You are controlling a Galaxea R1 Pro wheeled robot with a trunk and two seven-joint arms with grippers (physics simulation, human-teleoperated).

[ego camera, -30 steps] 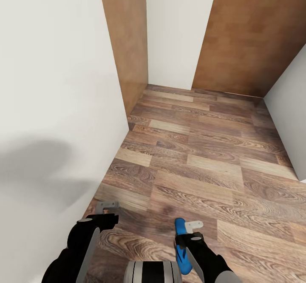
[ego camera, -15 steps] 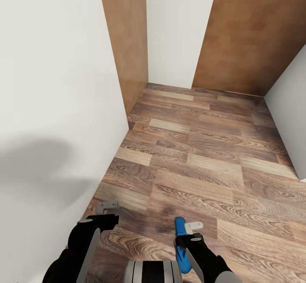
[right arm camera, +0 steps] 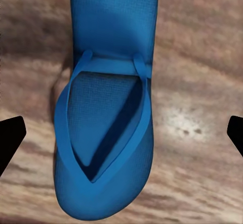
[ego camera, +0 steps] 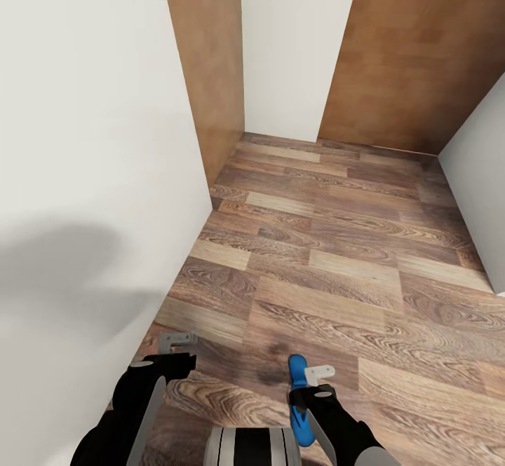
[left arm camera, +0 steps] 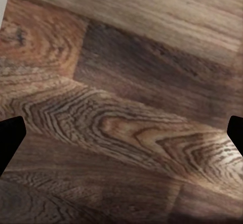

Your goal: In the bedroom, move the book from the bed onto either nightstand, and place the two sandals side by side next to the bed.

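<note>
Corridor-like stretch of wood-plank floor (ego camera: 330,270), white wall (ego camera: 91,172) close along the left, brown panels (ego camera: 421,59) and a white strip of wall at the far end.

Left gripper (ego camera: 177,343) low at the head view's lower left, just beside the wall — jaws spread wide in the left wrist view, dark fingertips (left arm camera: 10,138) at the two edges, nothing but floor planks between them.

Right gripper (ego camera: 319,375) at lower centre-right, open above one bright blue sandal (ego camera: 299,399). Sandal seen from above in the head view, running lengthwise along the gripper and forearm, lying on the floor. In the right wrist view the sandal (right arm camera: 109,102) seen flat-on, strap side toward the camera, Y-strap clear, floor blurred behind it. No contact visible — fingertips at the frame edges stand wide of the sandal there, so it is not gripped.
</note>
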